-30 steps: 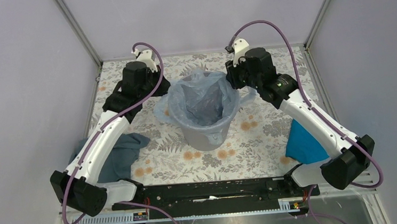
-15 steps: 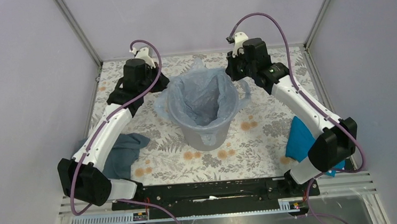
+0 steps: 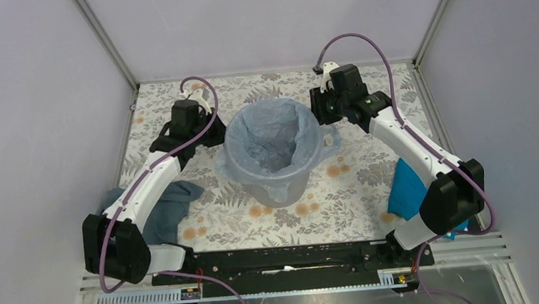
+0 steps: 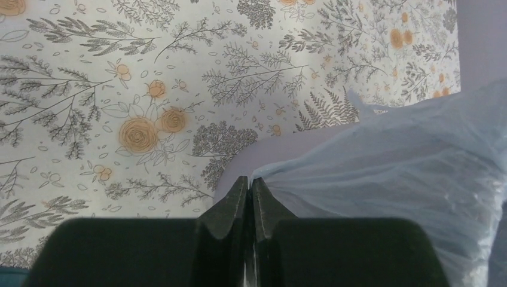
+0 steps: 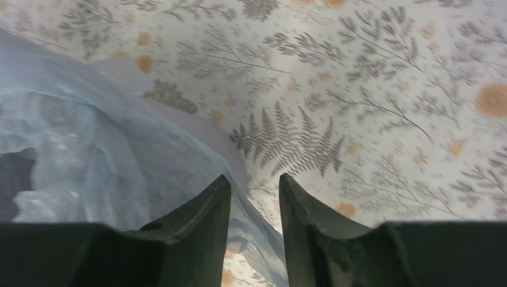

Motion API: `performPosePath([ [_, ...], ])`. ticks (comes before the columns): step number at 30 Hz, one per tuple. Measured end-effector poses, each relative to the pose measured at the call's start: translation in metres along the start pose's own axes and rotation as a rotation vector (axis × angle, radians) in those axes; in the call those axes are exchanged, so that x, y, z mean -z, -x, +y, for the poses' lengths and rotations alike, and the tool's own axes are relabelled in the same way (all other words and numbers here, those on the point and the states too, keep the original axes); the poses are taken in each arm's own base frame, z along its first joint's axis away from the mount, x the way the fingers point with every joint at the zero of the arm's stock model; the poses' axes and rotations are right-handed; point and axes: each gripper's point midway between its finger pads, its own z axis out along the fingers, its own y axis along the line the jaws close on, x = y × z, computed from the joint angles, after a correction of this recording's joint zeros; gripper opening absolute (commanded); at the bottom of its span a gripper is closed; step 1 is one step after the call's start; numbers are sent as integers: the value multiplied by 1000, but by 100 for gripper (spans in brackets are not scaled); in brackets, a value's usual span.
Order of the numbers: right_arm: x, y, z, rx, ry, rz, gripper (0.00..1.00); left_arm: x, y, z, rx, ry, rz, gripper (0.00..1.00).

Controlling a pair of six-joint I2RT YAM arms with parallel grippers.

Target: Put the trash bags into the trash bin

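Note:
The round light-grey trash bin (image 3: 257,185) stands mid-table. The pale-blue trash bag (image 3: 269,134) lines it, its film folded out over the rim. My left gripper (image 3: 212,132) is low at the bin's left side. In the left wrist view it (image 4: 250,179) is shut on the bag's edge (image 4: 388,161), drawn taut over the grey rim (image 4: 272,150). My right gripper (image 3: 322,114) is at the bin's right side. In the right wrist view it (image 5: 254,180) is open, with loose bag film (image 5: 89,137) lying beside and under its jaws.
A dark teal-grey cloth (image 3: 162,211) lies at the near left under my left arm. A bright blue cloth (image 3: 409,190) lies at the near right by my right arm. The floral table has metal frame posts and grey walls around it.
Both grippers have come down beside the bin's rim. The bag's raised back edge has been pulled down and now sits flatter over the rim.

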Motion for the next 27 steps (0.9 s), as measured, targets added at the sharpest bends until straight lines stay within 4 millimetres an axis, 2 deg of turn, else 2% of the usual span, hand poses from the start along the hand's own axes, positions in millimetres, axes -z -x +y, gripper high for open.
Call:
performPosePath([
  [4,16,-7,-15,-15,-98,31,69,12,2,6,-17,33,2,54],
  [7,43,1,-23,-21,-169,-9,82,30,12,15,-35,91,-25,74],
  [11,87,15,-23,-32,-204,-111,88,65,30,21,-44,144,-100,87],
  [14,110,13,-20,-47,-192,-165,88,91,33,26,-27,169,-141,92],
  [16,111,3,-20,-65,-184,-161,88,104,33,29,-6,177,-163,95],
  [20,90,-27,-28,-103,-161,-89,86,119,17,35,61,164,-174,95],
  [23,71,-50,-29,-129,-127,-27,75,112,-15,33,131,95,-121,85],
  [25,62,-55,-26,-137,-98,-14,67,101,-35,32,178,48,-67,73],
  [27,53,-54,-23,-141,-71,-21,55,85,-58,31,233,-3,3,60],
])
